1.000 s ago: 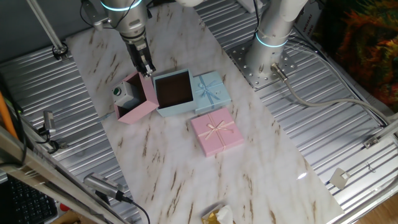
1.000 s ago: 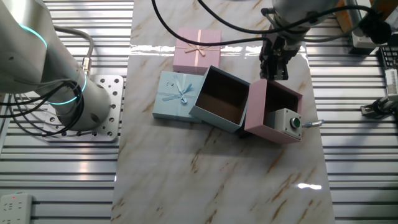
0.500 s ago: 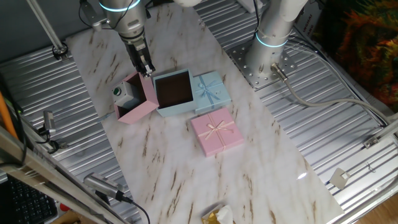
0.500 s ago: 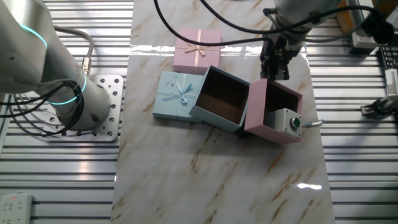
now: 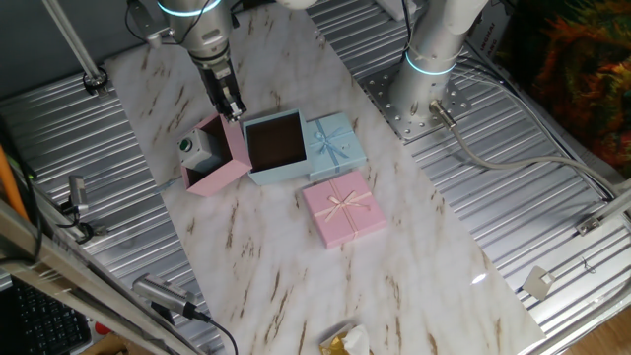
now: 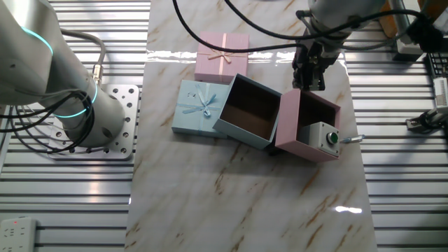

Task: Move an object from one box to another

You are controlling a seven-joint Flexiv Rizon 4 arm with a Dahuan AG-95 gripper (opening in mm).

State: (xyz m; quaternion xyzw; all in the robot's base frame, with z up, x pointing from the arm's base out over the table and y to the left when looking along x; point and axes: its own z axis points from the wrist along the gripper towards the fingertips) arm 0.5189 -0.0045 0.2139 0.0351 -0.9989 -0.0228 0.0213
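Note:
The pink box point(image 5: 213, 158) point(image 6: 309, 117) stands tilted, with its side next to the light blue box point(image 5: 277, 146) point(image 6: 248, 112) raised. The small white object with the green round part point(image 5: 194, 148) point(image 6: 326, 138) sits at the pink box's low outer corner. My gripper point(image 5: 233, 109) point(image 6: 311, 82) points down at the far raised rim of the pink box. Its fingers are close together on the box wall. The light blue box is upright and open, and its brown inside shows nothing in it.
A light blue lid with a bow point(image 5: 335, 140) point(image 6: 201, 106) lies against the blue box. A pink lid with a cream bow point(image 5: 343, 207) point(image 6: 222, 56) lies beside it. The arm's base point(image 5: 431, 74) point(image 6: 77, 105) stands on the metal plate beside the marble board.

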